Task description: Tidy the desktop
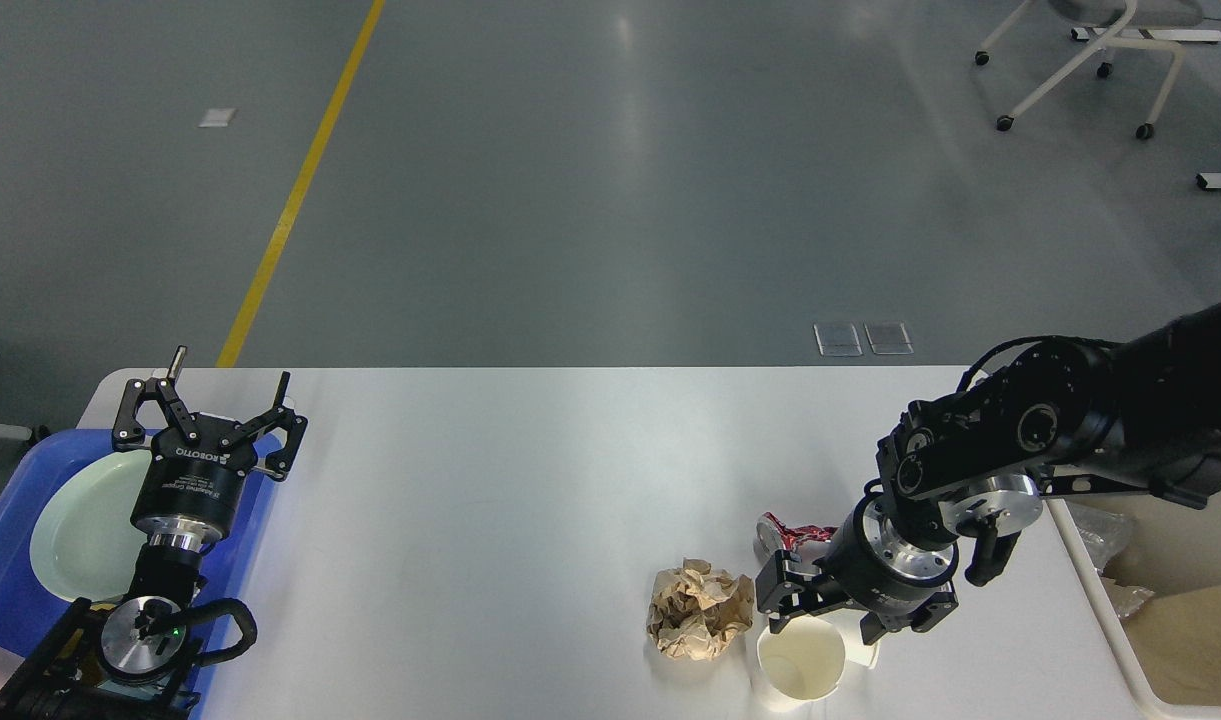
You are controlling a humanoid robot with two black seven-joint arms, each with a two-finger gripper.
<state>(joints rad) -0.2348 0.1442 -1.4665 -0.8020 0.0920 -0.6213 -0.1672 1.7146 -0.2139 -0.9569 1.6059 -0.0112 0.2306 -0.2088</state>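
Head view: left end effector (228, 392) body reads "ROBOTIQ".

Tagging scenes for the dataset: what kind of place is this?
Likely a robotics lab or test hall: grey floor with a yellow line, a wheeled chair, and a white desktop staged with rubbish.
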